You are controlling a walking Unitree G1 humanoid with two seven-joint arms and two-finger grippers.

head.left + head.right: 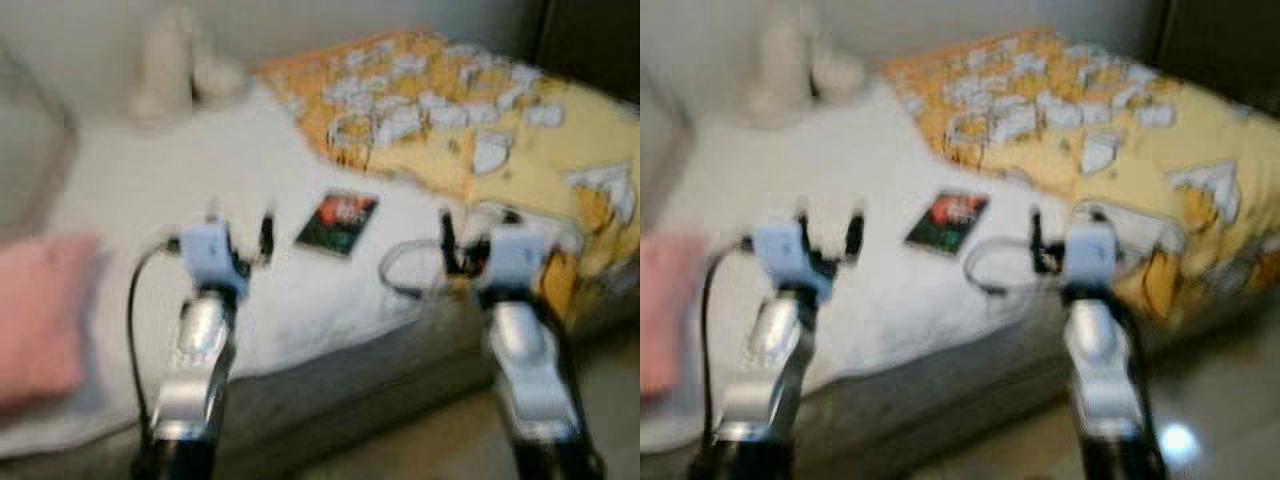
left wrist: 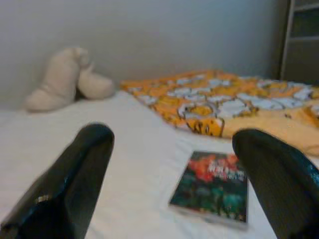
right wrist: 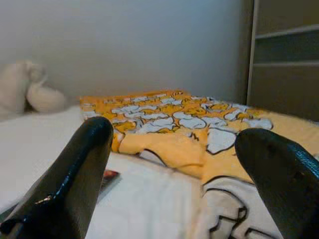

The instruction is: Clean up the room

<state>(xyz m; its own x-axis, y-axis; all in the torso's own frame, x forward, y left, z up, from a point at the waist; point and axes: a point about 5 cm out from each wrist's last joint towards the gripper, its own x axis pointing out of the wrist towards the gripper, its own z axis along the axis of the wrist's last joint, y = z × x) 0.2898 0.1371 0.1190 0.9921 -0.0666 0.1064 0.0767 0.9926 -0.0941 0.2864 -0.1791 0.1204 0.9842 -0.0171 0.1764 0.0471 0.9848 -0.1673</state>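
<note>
You'd barely started: both claws, left claw [image 1: 240, 235] and right claw [image 1: 478, 235], hung apart and empty over the bed's [image 1: 150, 180] near edge, book [image 1: 337, 222] lying between them, yellow blanket [image 1: 470, 110] rumpled far right.

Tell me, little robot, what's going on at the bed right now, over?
Left gripper open, right gripper open, both empty above the bed. Book flat on white sheet between them. Yellow blanket rumpled beside it. Nothing blocking.

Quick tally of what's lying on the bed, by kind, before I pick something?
Book: 1
Plush toy: 1
Pink pillow: 1
Yellow patterned blanket: 1
Total: 4
</note>
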